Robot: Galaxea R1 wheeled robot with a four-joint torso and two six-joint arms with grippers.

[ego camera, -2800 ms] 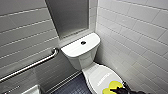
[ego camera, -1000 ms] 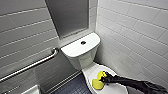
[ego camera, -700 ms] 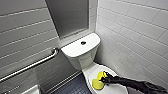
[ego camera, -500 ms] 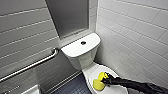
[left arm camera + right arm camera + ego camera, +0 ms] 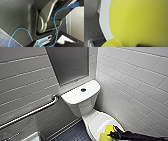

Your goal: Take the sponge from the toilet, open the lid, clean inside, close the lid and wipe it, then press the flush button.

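Fixtures and surfaces, washroom corner.
Metal grab bar (image 5: pixel 32 112) slants across the grey tiled wall (image 5: pixel 22 77) at left; flat grey panel (image 5: pixel 70 64) upper centre; white tiled wall (image 5: pixel 135 77) right; dark floor (image 5: pixel 72 134) bottom centre.

No writing, label, brand, number or sign can be read. The toilet (image 5: pixel 83 105), its flush button (image 5: pixel 83 90), the sponge (image 5: pixel 107 131) and the tiled walls (image 5: pixel 135 77) show plain surfaces. A pale fitting (image 5: pixel 43 40) by the blue cable (image 5: pixel 55 25) is too blurred to tell.
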